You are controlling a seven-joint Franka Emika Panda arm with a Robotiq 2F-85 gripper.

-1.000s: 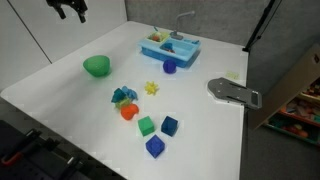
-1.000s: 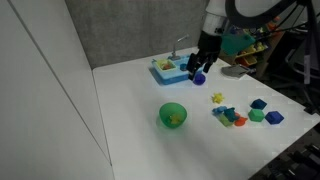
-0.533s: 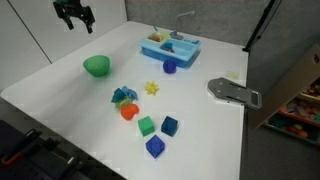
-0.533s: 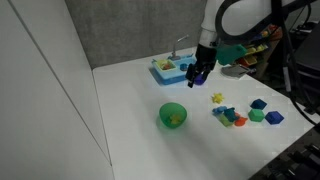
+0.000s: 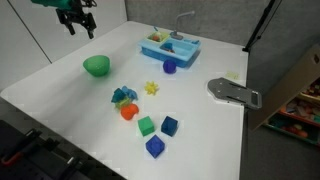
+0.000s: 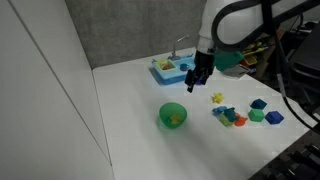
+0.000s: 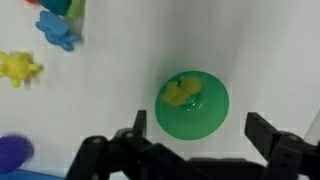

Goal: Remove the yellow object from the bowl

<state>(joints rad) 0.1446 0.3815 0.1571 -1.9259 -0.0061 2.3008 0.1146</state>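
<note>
The green bowl (image 5: 96, 66) stands on the white table, seen in both exterior views (image 6: 173, 115) and in the wrist view (image 7: 191, 103). The lumpy yellow object (image 7: 181, 92) lies inside it, toward its upper left in the wrist view, and shows as a yellow speck in an exterior view (image 6: 176, 120). My gripper (image 5: 78, 24) hangs high above the table, above and beyond the bowl (image 6: 199, 78). In the wrist view its two fingers (image 7: 196, 135) are spread wide apart below the bowl, with nothing between them.
A light blue toy sink (image 5: 170, 46) with a purple piece (image 5: 169, 67) beside it stands at the back. A yellow star piece (image 5: 152, 88) and coloured blocks (image 5: 146, 125) lie mid-table. A grey flat tool (image 5: 234, 92) lies near the table edge.
The gripper has moved mainly down. The bowl and pieces have not moved.
</note>
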